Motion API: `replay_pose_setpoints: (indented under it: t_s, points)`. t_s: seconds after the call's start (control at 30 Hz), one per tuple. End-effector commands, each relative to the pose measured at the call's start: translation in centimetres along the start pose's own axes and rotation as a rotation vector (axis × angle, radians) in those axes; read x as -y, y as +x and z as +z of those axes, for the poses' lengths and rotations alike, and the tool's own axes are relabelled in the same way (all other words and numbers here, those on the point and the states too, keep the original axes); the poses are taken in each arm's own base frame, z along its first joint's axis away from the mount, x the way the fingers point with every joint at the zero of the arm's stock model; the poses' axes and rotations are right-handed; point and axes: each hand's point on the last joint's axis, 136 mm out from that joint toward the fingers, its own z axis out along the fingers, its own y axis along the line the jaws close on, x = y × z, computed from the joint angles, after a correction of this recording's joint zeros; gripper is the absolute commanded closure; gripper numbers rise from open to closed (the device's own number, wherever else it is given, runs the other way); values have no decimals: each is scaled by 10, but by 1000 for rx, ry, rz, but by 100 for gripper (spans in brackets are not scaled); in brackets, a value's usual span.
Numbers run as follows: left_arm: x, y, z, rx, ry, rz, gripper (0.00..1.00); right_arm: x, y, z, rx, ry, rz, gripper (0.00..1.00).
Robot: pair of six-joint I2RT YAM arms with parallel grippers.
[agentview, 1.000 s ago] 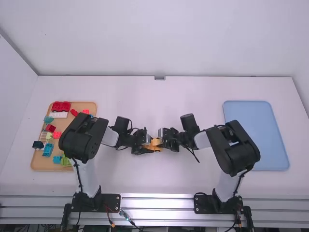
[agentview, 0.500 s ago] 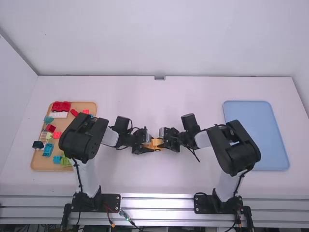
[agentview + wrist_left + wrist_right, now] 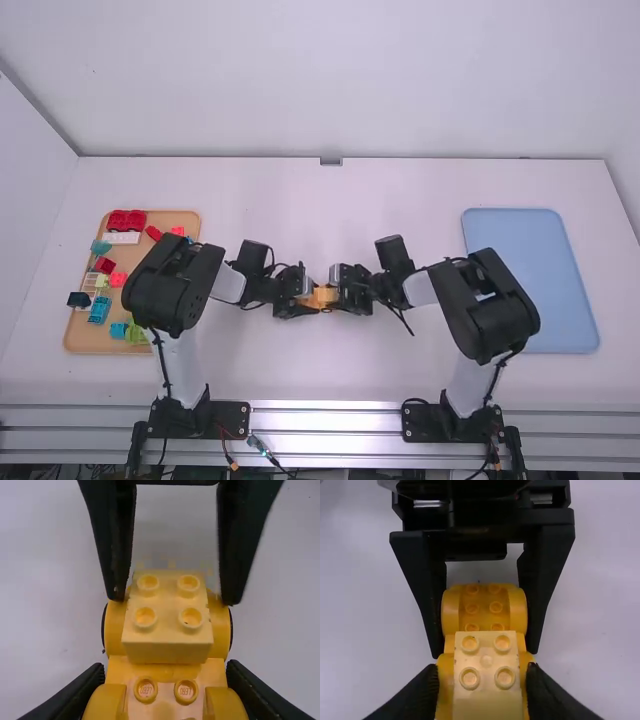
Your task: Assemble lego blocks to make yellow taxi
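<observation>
Two hands meet over the yellow taxi at mid-tabletop

With twelve o'clock pointing away from the high camera, the left hand (image 3: 311, 298) stands on the nine o'clock side of the small yellow build near the middle of the tabletop (image 3: 400, 370). It is closed on the yellow car base (image 3: 165, 672), one finger against each flank. The right hand (image 3: 338, 292) stands on the three o'clock side, its fingers parted a little wider than the yellow brick (image 3: 167, 630) between them; the left wrist view shows a slim gap on each side, so it has no firm hold. The brick lies studs up on the base, toward the base's three o'clock end, its four round studs in two rows. The rounded sides of the base show beyond the brick on both flanks.

Out at nine o'clock is a tan tray (image 3: 100, 343), partly under the left arm (image 3: 165, 290). Inside it, red bricks (image 3: 126, 221) sit near twelve o'clock, with a white brick (image 3: 121, 238) just on their six o'clock side. A teal block (image 3: 101, 246) is toward eleven, a dark block (image 3: 78, 299) at the nine o'clock rim, a blue block (image 3: 98, 310) toward eight and a green block (image 3: 135, 333) toward five. Out at three o'clock lies a blue tray (image 3: 540, 300).
</observation>
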Motion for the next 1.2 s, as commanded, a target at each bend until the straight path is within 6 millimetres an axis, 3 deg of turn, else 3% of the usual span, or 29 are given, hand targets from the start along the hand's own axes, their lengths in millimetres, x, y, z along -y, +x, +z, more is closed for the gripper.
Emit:
replay_pose_setpoints:
  t_s: [0.0,0.17,0.27,0.37,0.4,0.43,0.47,0.5,0.73,1.0,1.17]
  points:
    - [-2,11,2,-48,-15,-27,43,5,-1,1,4,4,-4,45]
    - [-2,11,1,-48,-16,-29,43,16,-17,0,42,5,-27,36]
    - [-3,11,0,-47,-19,-31,43,20,-42,-5,143,-38,-69,30]
    - [-3,11,0,-48,-19,-29,43,26,-62,-16,241,-71,-88,30]
    - [-2,11,1,-48,-18,-29,43,27,-65,-19,256,-74,-91,33]
    - [-2,11,2,-48,-15,-27,43,28,-67,-22,269,-77,-91,46]
    - [-2,11,1,-47,-16,-28,43,29,-65,-23,267,-71,-84,82]
    - [-3,11,0,-47,-19,-30,43,30,-61,-24,255,-65,-72,100]
    - [-2,11,1,-48,-17,-26,43,11,-34,-12,143,-80,-16,100]
    - [-3,11,1,-48,-19,-28,43,0,-20,5,45,-70,5,100]
    - [-2,11,1,-48,-17,-30,43,-1,-15,6,18,-66,18,100]
